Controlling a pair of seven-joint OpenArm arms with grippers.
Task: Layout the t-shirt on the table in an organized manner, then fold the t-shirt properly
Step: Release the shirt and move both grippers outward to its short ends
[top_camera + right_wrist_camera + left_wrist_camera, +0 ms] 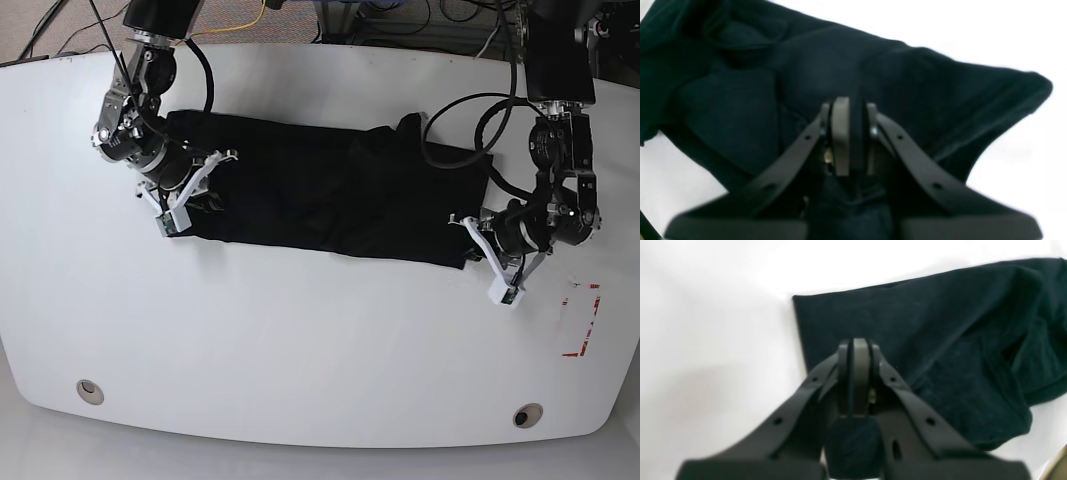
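On the base view's left, the right hand [185, 200] sits at one end of the shirt [320, 190]. Its wrist view shows the fingers [840, 133] slightly apart with dark cloth under them, and it holds nothing. The cloth ahead of it rises in ridges and folds, not flat.

The shirt lies across the far middle of the desk [300, 350] as a long dark band between the two hands. A bump of bunched cloth stands near its far edge, right of centre, and its near edge runs unevenly.

On the right, the left hand [490, 255] is at the shirt's other end, near the corner. Its wrist view shows the fingers [858, 366] shut close, with a dark tuft below them; it is only above the cloth there. A straight hem and a clean corner lie ahead of it, with rumpled layers further right.

By my reading this is the layout step: both hands are empty near opposite ends of the shirt. Folding has not begun. The next move likely takes both empty hands outward, away from the shirt, leaving it as it lies.
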